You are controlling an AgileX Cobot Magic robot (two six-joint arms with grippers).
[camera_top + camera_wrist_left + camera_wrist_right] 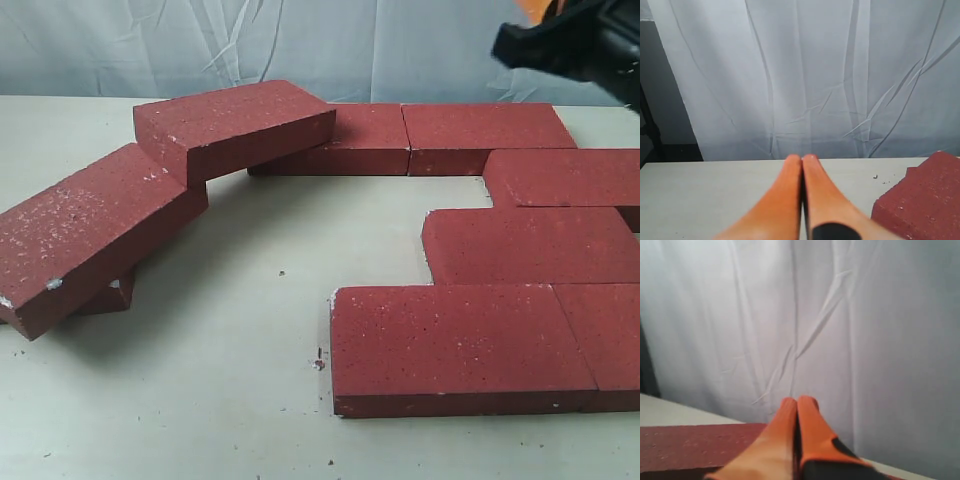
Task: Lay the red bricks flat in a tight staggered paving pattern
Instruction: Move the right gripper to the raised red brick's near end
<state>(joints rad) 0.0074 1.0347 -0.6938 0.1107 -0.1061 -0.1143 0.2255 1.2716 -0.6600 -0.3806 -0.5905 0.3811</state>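
Tilted bricks (235,125) unlaid near left edge of counter (200,420), long axes slanting toward far right corner; flat bricks (460,345) set by right edge. Judged nearer: left pincer (802,159); right pincer (797,401) at far right corner. Both closed, empty.

Exterior camera sat close, well above the tabletop (200,420), looking obliquely down across the red bricks (460,350) toward the wrinkled pale curtain (150,45) at the back. Left wrist camera peered along the left pincer (801,159), held about level and well above the tabletop, facing that same curtain, one brick's corner in frame. Right wrist camera looked along the right pincer (797,401), again roughly level, curtain filling most of it, a brick top close beneath. All three shared curtain, bricks and tabletop
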